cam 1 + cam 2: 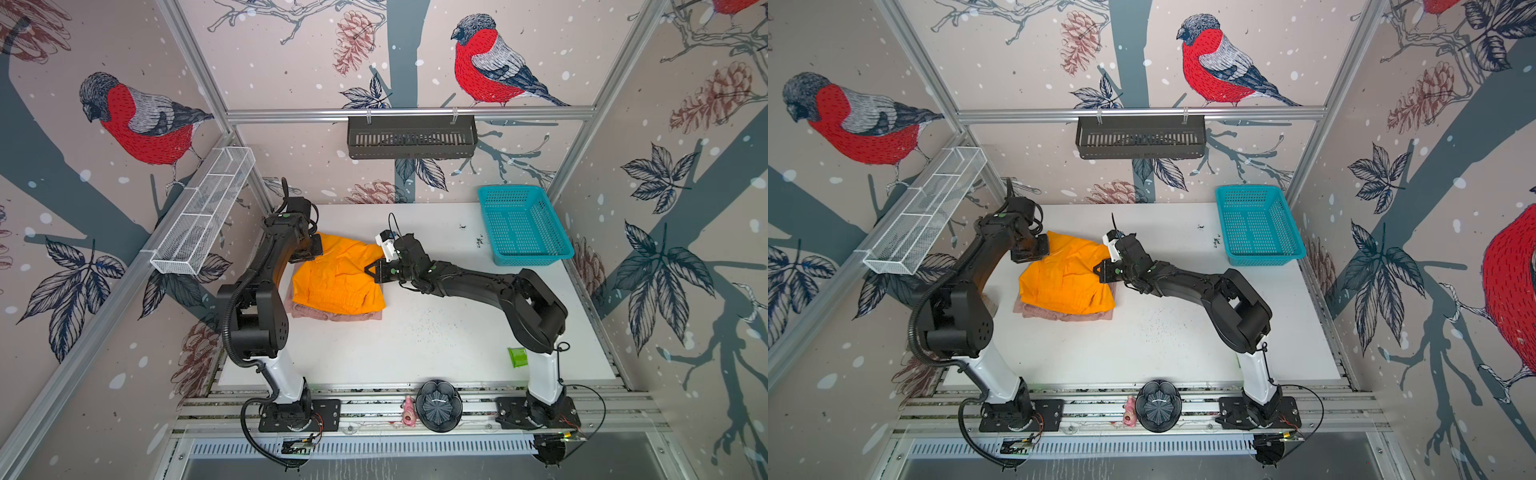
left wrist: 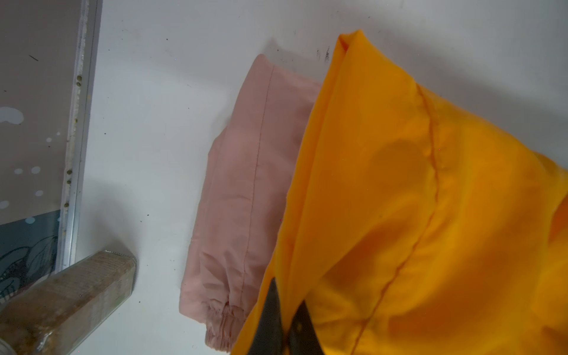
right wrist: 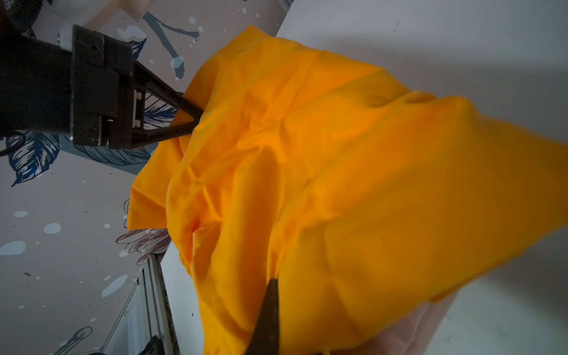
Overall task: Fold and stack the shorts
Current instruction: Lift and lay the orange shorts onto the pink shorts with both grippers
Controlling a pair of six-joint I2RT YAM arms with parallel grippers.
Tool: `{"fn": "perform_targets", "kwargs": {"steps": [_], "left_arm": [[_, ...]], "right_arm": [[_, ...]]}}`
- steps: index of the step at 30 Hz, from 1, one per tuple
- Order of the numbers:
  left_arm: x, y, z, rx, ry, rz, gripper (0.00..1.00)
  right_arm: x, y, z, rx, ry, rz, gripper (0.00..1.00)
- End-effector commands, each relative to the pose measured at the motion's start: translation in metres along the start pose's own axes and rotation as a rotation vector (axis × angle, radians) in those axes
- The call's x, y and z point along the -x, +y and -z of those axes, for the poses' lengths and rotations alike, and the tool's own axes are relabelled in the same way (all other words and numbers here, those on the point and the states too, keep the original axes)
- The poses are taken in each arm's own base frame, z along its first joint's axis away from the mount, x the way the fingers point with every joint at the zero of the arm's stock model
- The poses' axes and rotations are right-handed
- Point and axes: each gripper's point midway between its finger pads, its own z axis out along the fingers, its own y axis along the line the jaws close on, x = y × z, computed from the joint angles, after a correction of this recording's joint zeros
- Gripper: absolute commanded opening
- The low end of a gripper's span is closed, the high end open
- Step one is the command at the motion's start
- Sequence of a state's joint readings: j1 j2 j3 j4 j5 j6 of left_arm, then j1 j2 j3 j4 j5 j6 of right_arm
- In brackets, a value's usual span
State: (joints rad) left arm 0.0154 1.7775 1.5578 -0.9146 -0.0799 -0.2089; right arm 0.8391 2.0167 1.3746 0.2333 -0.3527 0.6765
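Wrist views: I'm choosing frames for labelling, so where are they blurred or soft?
Left wrist view: the pink shorts and their seam are sharp, the orange shorts slightly soft, the nearby brown block blurred. Right wrist view: the orange shorts blur along their edge over the white table, while the left gripper looks crisp.

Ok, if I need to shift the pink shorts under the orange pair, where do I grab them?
I'd grip the pink shorts by the gathered band showing along the near edge, coming in low from the base side; the orange shorts cover most of it. The left gripper and right gripper are shut on orange fabric, so one must release first.
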Motion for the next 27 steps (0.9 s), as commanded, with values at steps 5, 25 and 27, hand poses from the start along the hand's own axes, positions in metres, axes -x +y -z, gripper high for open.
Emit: {"fn": "perform_targets", "kwargs": {"steps": [5, 25, 27], "left_arm": [[0.015, 0.025, -0.025, 0.12, -0.051, 0.019, 0.05], [-0.002, -0.033, 0.074, -0.102, -0.254, 0.094, 0.97], [-0.019, -0.058, 0.085, -0.23, -0.298, 0.087, 0.97]], "right_arm": [[-0.007, -0.022, -0.021, -0.021, -0.031, 0.007, 0.11], [0.033, -0.033, 0.066, -0.157, -0.139, 0.187, 0.78], [0.035, -0.038, 0.085, -0.179, -0.151, 0.203, 0.8]]}}
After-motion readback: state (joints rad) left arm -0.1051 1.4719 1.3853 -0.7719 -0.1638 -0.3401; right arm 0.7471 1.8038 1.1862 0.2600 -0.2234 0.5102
